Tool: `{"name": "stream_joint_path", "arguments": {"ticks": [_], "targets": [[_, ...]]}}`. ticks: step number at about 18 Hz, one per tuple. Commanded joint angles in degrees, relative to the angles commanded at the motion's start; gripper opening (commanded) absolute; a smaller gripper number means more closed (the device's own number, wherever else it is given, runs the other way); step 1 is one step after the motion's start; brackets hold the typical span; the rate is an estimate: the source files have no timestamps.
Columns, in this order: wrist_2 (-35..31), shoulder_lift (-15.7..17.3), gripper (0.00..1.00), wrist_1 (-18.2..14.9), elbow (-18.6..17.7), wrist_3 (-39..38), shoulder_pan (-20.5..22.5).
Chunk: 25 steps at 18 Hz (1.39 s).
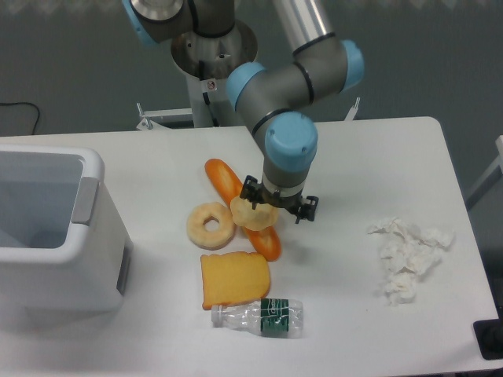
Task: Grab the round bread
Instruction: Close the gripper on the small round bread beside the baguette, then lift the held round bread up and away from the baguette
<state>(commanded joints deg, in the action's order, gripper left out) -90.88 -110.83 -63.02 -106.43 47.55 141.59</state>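
The round bread (251, 214) is a small pale-yellow bun with a rough edge. It sits tilted under the wrist of my arm and covers the middle of the long orange baguette (223, 179). My gripper (262, 214) points straight down over it and is still open. The fingertips are mostly hidden by the bun and the gripper body.
A pale ring bread (211, 225) lies just left of the bun. A yellow toast slice (233, 279) and a lying plastic bottle (259, 316) are in front. Crumpled white paper (407, 255) is at the right. A white bin (94, 236) stands at the left edge.
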Motion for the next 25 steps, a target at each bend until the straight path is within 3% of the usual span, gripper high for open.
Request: {"name": "stream_joint_path", "arguments": {"ticks": [10,14,15,22,25], "targets": [[3.08,0.26,0.97,-0.09,0.25,-0.61,1.05],[3.61,0.35,0.05,-0.62,0.96,-1.85,1.49],[3.69,0.44,0.00,-0.61,1.13,-1.76,1.49],[3.96,1.32,0.00,-1.67,2.89,-2.46,2.11],[3.87,2.55,0.00,-5.70,6.04,-2.46,2.46]]}}
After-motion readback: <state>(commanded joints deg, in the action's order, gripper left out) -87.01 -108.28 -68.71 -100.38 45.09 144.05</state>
